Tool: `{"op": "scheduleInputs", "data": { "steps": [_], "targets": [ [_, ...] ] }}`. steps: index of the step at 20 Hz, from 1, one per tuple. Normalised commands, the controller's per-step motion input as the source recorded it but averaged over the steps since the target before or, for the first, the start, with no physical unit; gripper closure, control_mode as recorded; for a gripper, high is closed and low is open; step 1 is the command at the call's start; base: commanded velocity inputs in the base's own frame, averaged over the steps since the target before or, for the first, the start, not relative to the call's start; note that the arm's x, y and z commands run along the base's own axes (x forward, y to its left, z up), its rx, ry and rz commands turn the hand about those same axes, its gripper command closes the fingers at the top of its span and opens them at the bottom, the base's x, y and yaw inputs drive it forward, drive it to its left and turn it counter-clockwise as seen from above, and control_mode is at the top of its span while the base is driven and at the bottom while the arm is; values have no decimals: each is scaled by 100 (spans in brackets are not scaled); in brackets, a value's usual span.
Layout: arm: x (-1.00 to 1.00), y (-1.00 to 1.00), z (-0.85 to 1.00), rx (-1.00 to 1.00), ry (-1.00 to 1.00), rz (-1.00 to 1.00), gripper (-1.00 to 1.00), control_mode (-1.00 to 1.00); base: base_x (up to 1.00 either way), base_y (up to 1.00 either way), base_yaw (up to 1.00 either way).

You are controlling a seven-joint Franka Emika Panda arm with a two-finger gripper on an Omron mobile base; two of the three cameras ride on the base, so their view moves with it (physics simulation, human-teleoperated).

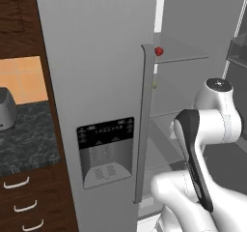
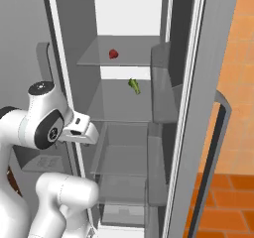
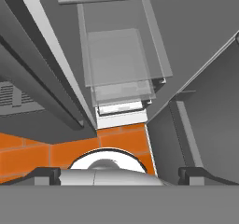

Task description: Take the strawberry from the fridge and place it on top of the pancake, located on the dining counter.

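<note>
The strawberry (image 2: 113,54) is sitting as a tiny red rounded lump on an upper glass shelf (image 2: 124,58) inside the fridge (image 1: 96,81), near the middle of that shelf and apart from everything else; in the left base view it is peeking out as a small red dot (image 1: 158,51) just past the top of the closed door's long handle (image 1: 143,124). One shelf below it, a small green stick-like vegetable (image 2: 134,86) is lying tilted on the glass. The right-hand fridge door (image 2: 198,113) is standing open, while the left-hand door with the black-panelled water dispenser (image 1: 106,151) is shut. The hand (image 3: 119,175) is pointing down along the front of the open compartment toward the lower drawers (image 3: 119,78) and the orange tiled floor (image 3: 70,148), with its two dark fingertips (image 3: 44,175) spread wide apart and gripping nothing. It is hanging well below the strawberry's shelf.
</note>
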Motion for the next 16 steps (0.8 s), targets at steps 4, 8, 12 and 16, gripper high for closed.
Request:
{"op": "scheduleInputs", "data": {
  "steps": [4, 8, 12, 16],
  "targets": [
    [0, 0, 0, 0, 0, 0, -100, 100, 12, -36, 4],
    [0, 0, 0, 0, 0, 0, -100, 100, 24, -43, 0],
    [0, 0, 0, 0, 0, 0, -100, 100, 26, -13, 0],
    [0, 0, 0, 0, 0, 0, -100, 100, 48, 0, 0]
  ]
}}
